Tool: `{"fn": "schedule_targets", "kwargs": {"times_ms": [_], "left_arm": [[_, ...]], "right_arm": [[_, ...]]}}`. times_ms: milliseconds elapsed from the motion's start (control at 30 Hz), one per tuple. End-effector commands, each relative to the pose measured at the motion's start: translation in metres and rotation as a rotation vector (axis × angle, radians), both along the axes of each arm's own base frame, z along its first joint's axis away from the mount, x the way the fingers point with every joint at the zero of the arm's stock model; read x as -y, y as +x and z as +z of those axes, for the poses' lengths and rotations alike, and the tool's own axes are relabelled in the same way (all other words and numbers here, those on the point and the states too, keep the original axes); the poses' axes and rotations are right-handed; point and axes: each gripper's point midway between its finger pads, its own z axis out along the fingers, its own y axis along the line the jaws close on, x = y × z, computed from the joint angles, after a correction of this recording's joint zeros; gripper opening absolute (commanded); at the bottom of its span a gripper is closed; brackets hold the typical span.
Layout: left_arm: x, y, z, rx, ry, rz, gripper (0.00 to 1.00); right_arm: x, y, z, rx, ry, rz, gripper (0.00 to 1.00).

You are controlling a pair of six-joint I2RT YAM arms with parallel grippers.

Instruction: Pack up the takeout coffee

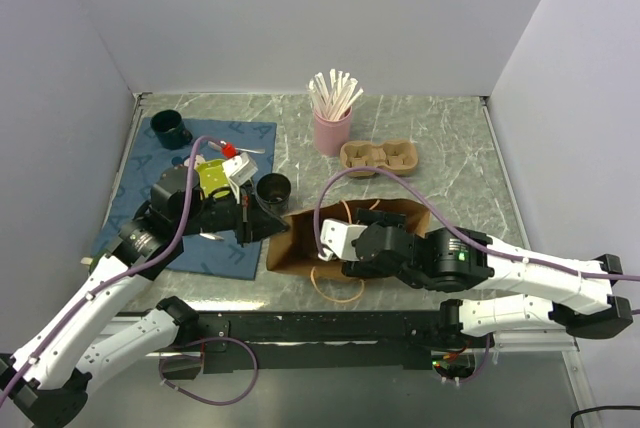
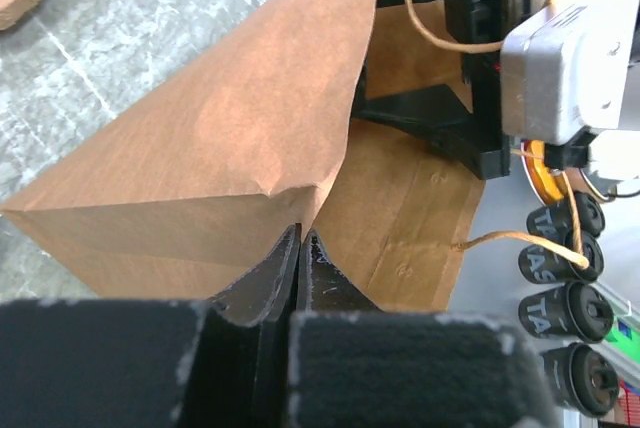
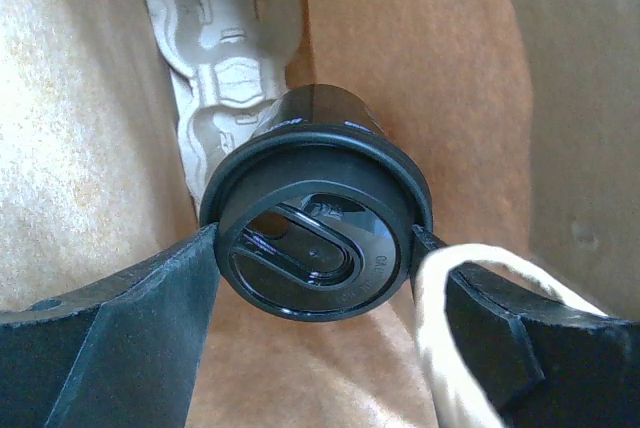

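Here, the right end effector [image 3: 315,243] holds a lidded cup [image 3: 318,210] inside the bag [image 3: 90,128].

Top camera overhead; wrist cameras close, all sharing paper bag [image 1: 295,248] [image 2: 200,148] [image 3: 80,98].

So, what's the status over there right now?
Left end effector shut on paper bag edge. Right end effector inside bag, gripping coffee cup. Twine handle looped by its finger.

Brown paper bag [image 1: 296,248], black lidded cup [image 3: 315,238], pink holder [image 1: 332,134], blue mat [image 1: 250,140], grey-veined tabletop [image 1: 455,153].
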Motion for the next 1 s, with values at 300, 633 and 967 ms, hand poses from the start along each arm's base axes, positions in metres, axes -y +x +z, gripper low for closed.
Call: {"fn": "schedule_targets", "kwargs": {"times_ms": [300, 633, 967], "left_arm": [[-0.029, 0.007, -0.005, -0.014, 0.084, 0.197, 0.60], [-0.017, 0.022, 0.003, -0.003, 0.064, 0.194, 0.19], [-0.006, 0.006, 0.008, 0.174, -0.029, 0.062, 0.15]], "right_arm": [[0.006, -0.009, -0.019, -0.026, -0.038, 0.005, 0.54], [0.005, -0.005, -0.028, 0.018, -0.080, -0.008, 0.54], [0.002, -0.003, -0.043, 0.024, -0.156, -0.012, 0.54]]}}
